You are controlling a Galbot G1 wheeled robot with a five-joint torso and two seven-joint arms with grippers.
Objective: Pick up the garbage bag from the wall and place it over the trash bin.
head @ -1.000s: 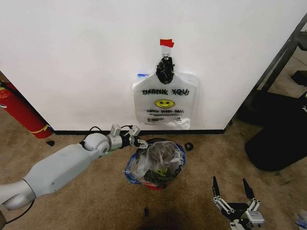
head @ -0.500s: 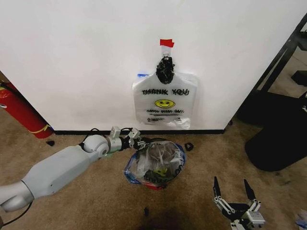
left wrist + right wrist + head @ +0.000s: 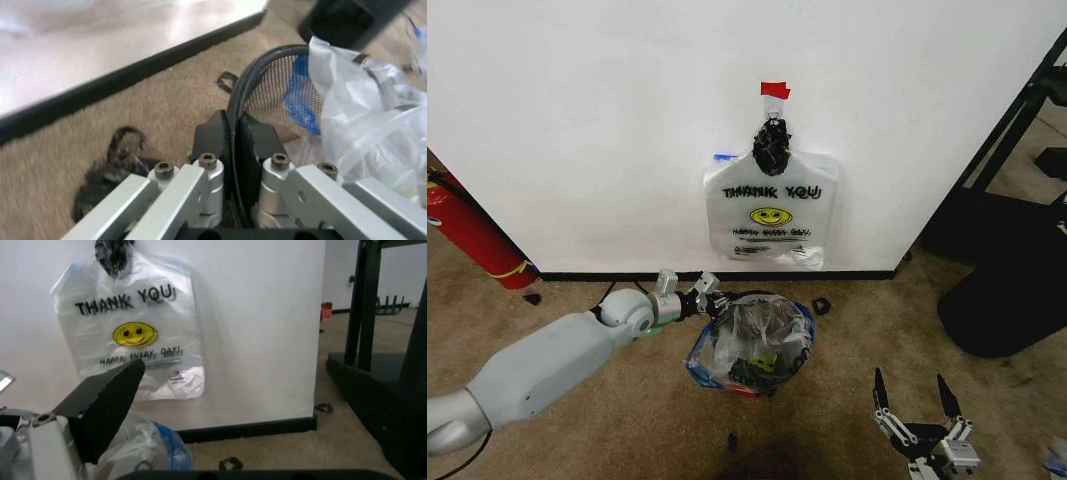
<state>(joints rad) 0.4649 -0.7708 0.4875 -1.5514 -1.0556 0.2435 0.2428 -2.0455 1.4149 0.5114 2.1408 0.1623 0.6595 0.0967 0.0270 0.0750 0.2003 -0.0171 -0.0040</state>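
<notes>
Crinkly plastic of the garbage bag [image 3: 752, 338] is sitting over the trash bin [image 3: 280, 100] on the carpet below the wall, as the left gripper [image 3: 710, 298] is clamping closed jaws on the bin's rim and the right gripper [image 3: 913, 408] is idling open-jawed nearby.

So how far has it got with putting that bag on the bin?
Mostly done: the garbage bag already sits bunched in the trash bin. In hand: the left hand is pinching the bin's rim. Left: spreading the bag over the rim. The right hand waits open, higher than the left.
</notes>
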